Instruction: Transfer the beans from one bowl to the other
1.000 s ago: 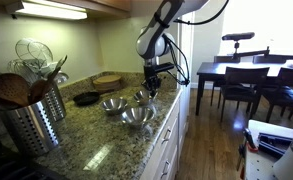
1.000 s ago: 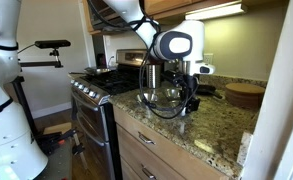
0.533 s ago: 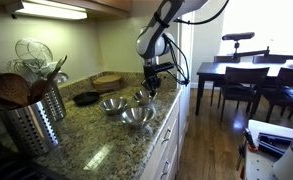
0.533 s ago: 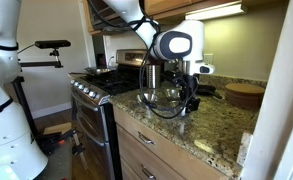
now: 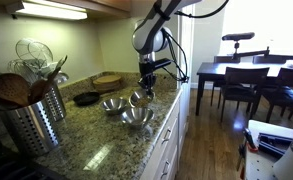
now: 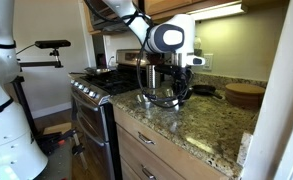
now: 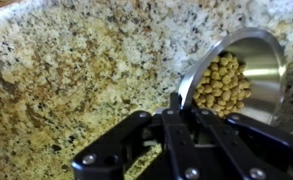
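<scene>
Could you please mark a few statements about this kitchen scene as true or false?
1. The pincer is closed on the rim of a metal bowl. True.
2. That bowl is empty. False: it holds tan beans.
3. The countertop is speckled granite. True.
4. The utensil holder lies on its side. False: it stands upright with utensils in it.
</scene>
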